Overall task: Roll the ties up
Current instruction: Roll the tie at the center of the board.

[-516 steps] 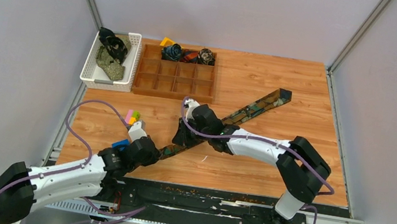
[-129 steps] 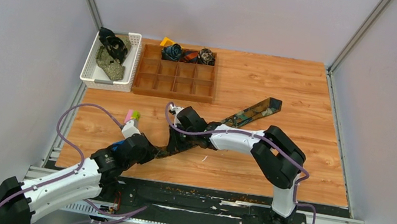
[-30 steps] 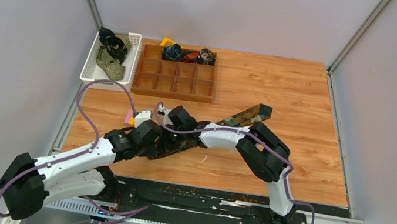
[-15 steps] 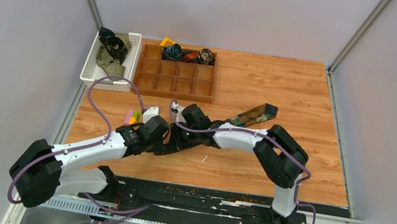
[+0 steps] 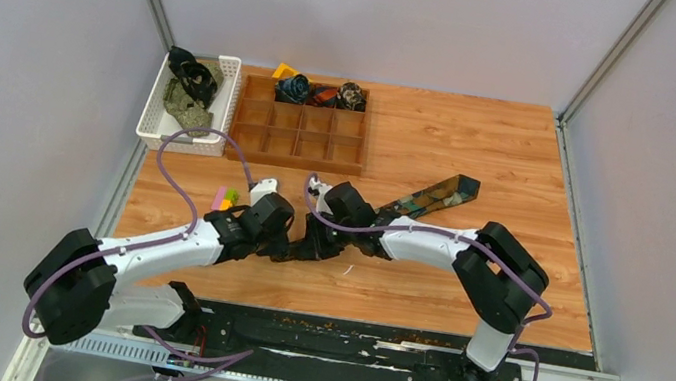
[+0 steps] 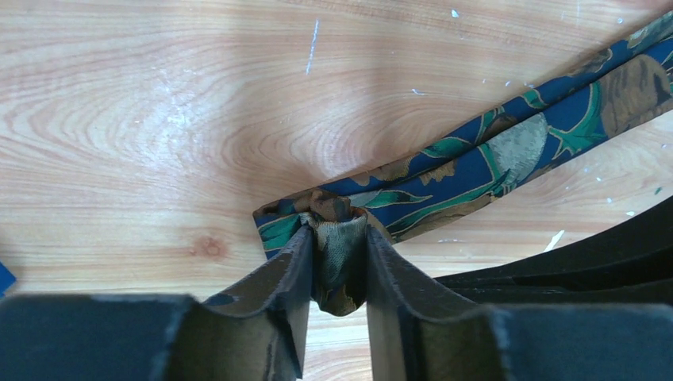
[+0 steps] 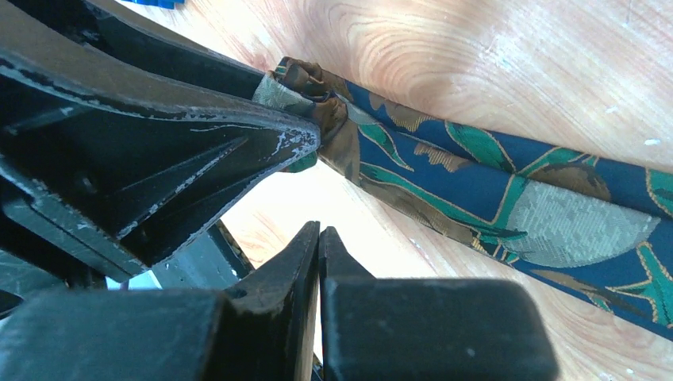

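A long navy tie with green and brown leaf pattern [image 5: 434,197] lies diagonally across the wooden table, its wide pointed end at the upper right. My left gripper [image 6: 337,238] is opening around the tie's folded narrow end [image 6: 340,262], which bunches between the fingers; the strip [image 6: 508,155] runs off to the upper right. My right gripper [image 7: 319,230] is shut and empty, just beside the left gripper's fingers [image 7: 238,135] and the tie [image 7: 555,214]. In the top view both grippers meet near the table's middle [image 5: 301,243]. Rolled ties [image 5: 320,93] sit in the tray's back row.
A brown wooden compartment tray [image 5: 299,132] stands at the back left. A white basket [image 5: 154,120] to its left holds more crumpled ties [image 5: 191,93]. Small bright blocks [image 5: 224,198] lie by the left arm. A yellow block [image 5: 283,70] sits behind the tray.
My left gripper has moved slightly forward and begun to open at the tie's narrow end. My right gripper has come down slightly. The tie's wide end slid a little.
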Controlling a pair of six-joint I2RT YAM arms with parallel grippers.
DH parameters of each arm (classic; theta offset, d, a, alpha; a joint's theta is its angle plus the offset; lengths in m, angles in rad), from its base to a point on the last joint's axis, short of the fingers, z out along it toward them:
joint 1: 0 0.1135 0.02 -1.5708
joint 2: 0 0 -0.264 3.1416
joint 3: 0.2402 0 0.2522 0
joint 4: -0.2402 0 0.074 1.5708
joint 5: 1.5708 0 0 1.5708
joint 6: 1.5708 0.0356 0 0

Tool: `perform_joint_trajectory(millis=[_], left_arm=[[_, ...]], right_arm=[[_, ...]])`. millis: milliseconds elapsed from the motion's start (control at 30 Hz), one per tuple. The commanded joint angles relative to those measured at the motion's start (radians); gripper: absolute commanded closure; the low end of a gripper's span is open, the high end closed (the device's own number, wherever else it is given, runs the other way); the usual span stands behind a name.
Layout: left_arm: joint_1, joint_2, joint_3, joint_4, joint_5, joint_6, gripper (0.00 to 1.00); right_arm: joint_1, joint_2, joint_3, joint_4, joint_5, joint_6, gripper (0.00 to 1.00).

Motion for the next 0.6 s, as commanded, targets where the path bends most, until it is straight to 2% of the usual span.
perform_joint_trajectory(millis=[0, 233, 567], left_arm=[[-0.013, 0.014, 0.025, -0.021, 0.029, -0.013, 0.58], [-0.045, 0.008, 0.063, -0.041, 0.006, -0.02, 0.45], [-0.071, 0.025, 0.08, -0.01, 0.005, -0.039, 0.44]], right_arm=[[-0.005, -0.063, -0.015, 0.015, 0.021, -0.02, 0.95], [-0.007, -0.101, -0.032, 0.001, 0.039, -0.024, 0.95], [-0.014, -0.144, -0.048, -0.019, 0.071, -0.031, 0.95]])
